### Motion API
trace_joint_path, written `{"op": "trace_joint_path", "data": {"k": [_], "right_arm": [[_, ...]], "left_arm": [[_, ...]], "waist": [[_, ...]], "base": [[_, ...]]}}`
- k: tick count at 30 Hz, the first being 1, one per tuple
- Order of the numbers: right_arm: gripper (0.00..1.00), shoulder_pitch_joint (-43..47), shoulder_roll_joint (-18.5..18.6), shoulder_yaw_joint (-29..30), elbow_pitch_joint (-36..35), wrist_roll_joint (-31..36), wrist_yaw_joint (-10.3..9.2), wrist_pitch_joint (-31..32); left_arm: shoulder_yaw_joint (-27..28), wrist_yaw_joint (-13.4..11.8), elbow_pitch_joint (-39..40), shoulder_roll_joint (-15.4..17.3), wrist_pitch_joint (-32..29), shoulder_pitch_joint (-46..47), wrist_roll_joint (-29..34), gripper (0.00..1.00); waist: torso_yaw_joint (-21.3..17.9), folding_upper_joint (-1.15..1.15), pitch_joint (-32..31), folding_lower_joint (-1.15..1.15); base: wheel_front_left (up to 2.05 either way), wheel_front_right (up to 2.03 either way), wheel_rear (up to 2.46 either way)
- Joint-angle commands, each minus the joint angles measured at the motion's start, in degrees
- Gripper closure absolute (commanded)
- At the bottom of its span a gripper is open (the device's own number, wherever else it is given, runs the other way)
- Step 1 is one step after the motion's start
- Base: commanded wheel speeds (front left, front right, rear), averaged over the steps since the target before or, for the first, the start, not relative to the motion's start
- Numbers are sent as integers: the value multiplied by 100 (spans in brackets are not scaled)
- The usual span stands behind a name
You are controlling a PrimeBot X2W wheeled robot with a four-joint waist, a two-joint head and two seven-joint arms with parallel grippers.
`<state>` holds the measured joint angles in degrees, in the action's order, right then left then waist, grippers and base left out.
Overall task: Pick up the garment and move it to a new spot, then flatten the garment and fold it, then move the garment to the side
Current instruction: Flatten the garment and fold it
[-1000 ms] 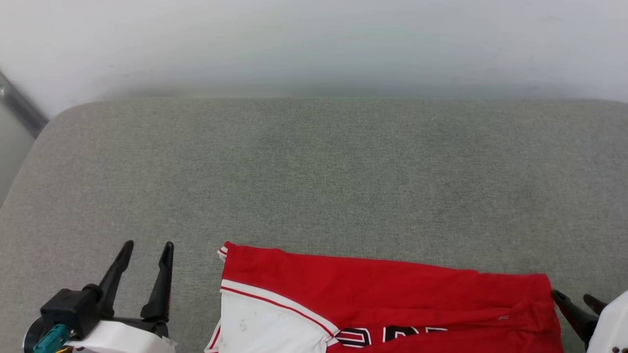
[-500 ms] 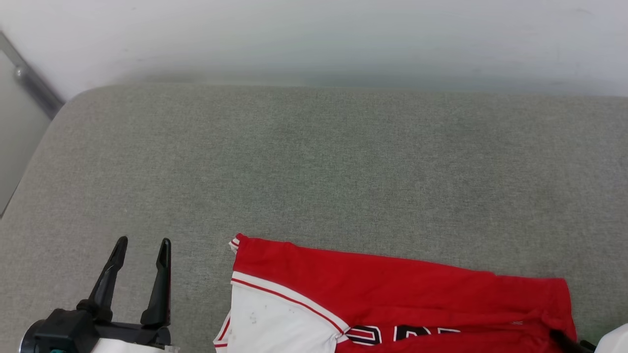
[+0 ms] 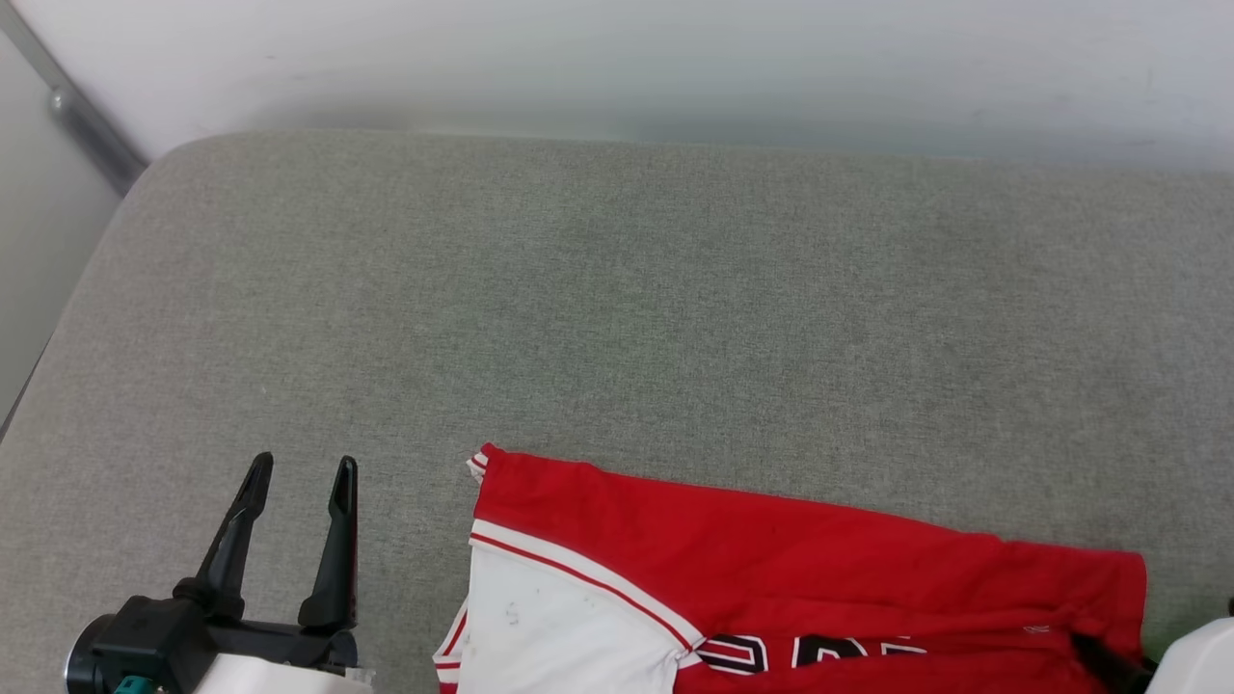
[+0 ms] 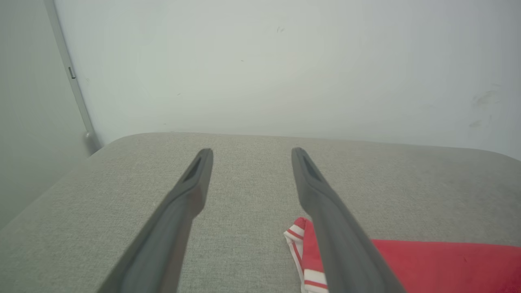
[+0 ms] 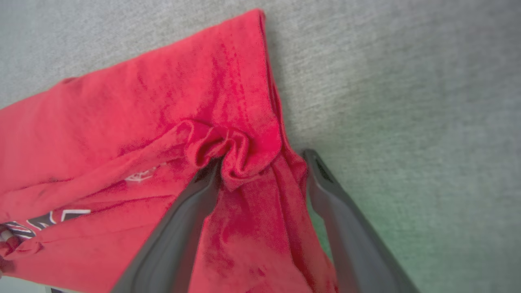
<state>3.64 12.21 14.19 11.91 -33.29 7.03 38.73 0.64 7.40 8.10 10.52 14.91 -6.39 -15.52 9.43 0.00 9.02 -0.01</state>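
2 open grippers flank 1 red shirt on a grey cushion.

Head view: the garment (image 3: 819, 578) lies at the near edge, right of the middle. It shows as a flat red band with a white, stripe-trimmed sleeve at its left end and a strip of black, white-outlined print that a red fold cuts off. It looks doubled over in layers rather than spread out, though much of it is out of frame. By my reading, that fits either a shirt about to be pinched and carried to a new spot, or 1 that has been folded and lies at the side; these pictures do not settle which. The left gripper (image 3: 303, 466) stands just left of the garment over bare cloth, fingers apart and holding nothing. The cushion (image 3: 617, 289) is woven grey and runs wide beyond the shirt to a rounded far-left corner. It ends at a plain white wall (image 3: 617, 67), and a metal strip (image 3: 87, 135) slants down at the wall's left end.

Left wrist view: both fingers spread above the cushion. The garment's striped corner lies just beside the right-hand one, but they do not touch.

Right wrist view: the right gripper (image 5: 262, 158) is down on the garment's end. Its fingers are wide apart astride a puckered ridge of red fabric that bunches against 1 finger, and they are not closed on it.
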Motion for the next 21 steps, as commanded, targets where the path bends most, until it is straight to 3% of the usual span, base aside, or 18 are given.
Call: {"op": "trace_joint_path", "data": {"k": [1, 5, 6, 7, 8, 9, 21], "right_arm": [[0, 44, -527, -559, 288, -176, 87, 119], [0, 58, -556, -879, 210, -314, 95, -19], [6, 72, -533, -902, 226, -323, 95, -47], [53, 81, -498, -915, 236, -306, 95, -102], [86, 81, -451, -899, 243, -277, 95, -161], [100, 75, -398, -893, 238, -251, 94, -228], [100, -87, 97, -469, 398, -133, 37, -970]], "left_arm": [[-5, 5, -8, 35, 39, 65, -24, 0], [-46, 7, -36, 55, 39, 36, -53, 0], [-51, 7, -40, 62, 39, 24, -59, 0], [-59, 7, -42, 67, 39, 9, -64, 0], [-57, 7, -42, 70, 39, -4, -70, 0], [-55, 7, -41, 72, 39, -14, -74, 0], [-70, 8, -62, 129, 39, -124, -95, 0]], "waist": [[3, 0, -8, 1], [-14, 0, -56, 1], [-22, 0, -72, 1], [-31, 0, -91, 1], [-41, 0, -102, 1], [-50, 0, -113, 1], [-180, 0, -227, 1]], "base": [[0, 0, 0], [0, 0, 0], [0, 0, 0], [0, 0, 0], [0, 0, 0], [0, 0, 0], [0, 0, 0]]}}
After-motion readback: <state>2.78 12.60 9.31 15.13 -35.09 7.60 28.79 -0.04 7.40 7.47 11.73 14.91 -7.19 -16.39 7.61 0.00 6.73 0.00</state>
